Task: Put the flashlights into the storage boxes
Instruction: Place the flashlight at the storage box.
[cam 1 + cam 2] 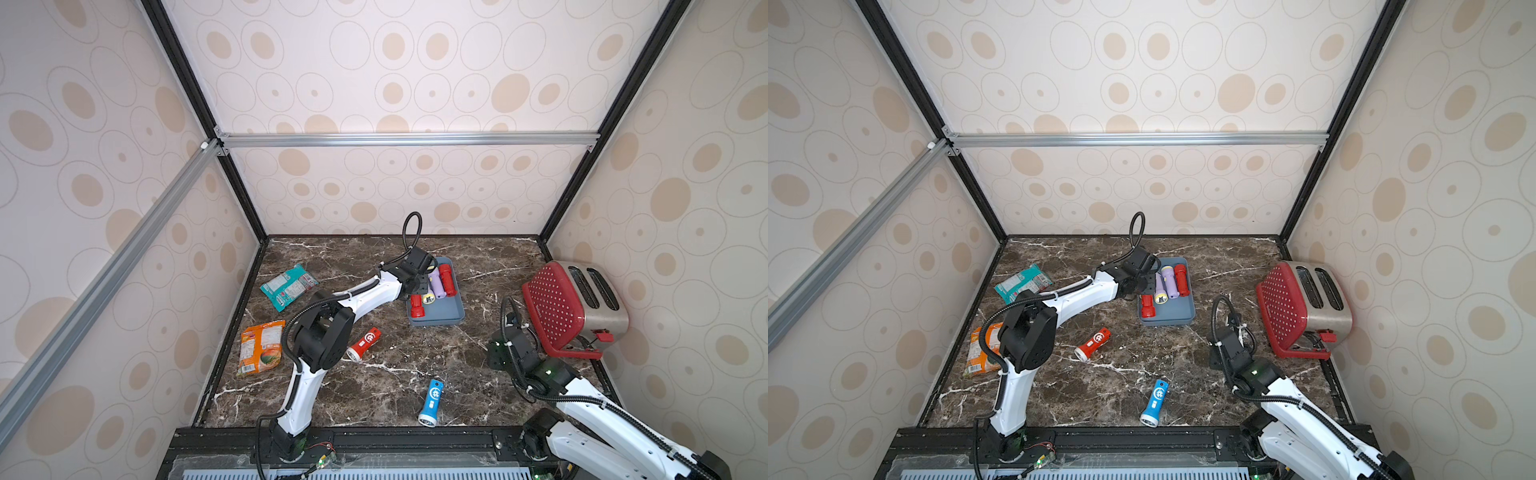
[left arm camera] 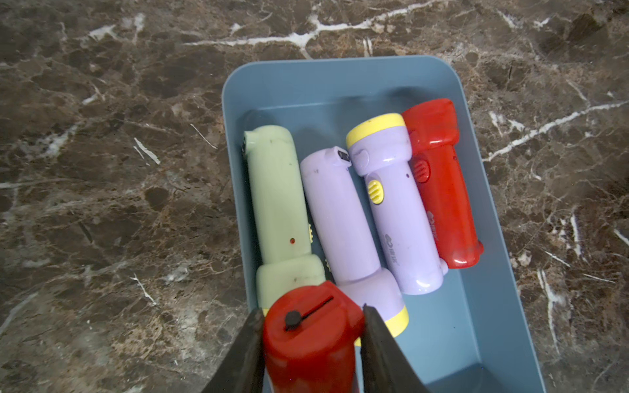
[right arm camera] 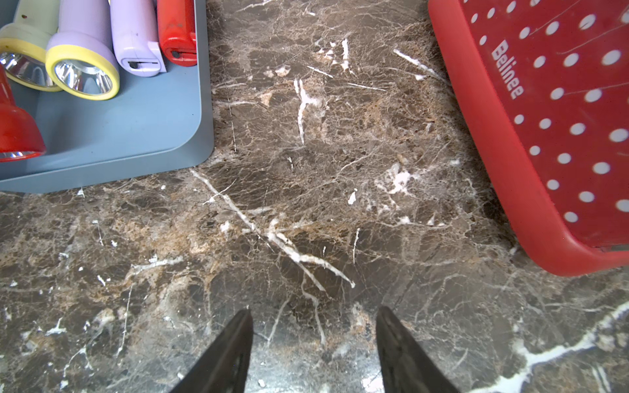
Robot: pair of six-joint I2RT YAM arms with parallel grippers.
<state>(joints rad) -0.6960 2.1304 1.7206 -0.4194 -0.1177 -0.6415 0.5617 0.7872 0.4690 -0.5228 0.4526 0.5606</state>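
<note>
Gripping red flashlight [image 2: 311, 340] at crowded tray [image 2: 340, 85], left end effector [image 2: 312, 309]; right one [image 3: 313, 308] parted, empty.

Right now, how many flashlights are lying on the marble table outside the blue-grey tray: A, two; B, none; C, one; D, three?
A: only the red logo flashlight and the blue flashlight lie on the marble; the rest sit in the tray, save the held red flashlight that the left gripper clamps at the tray.
</note>
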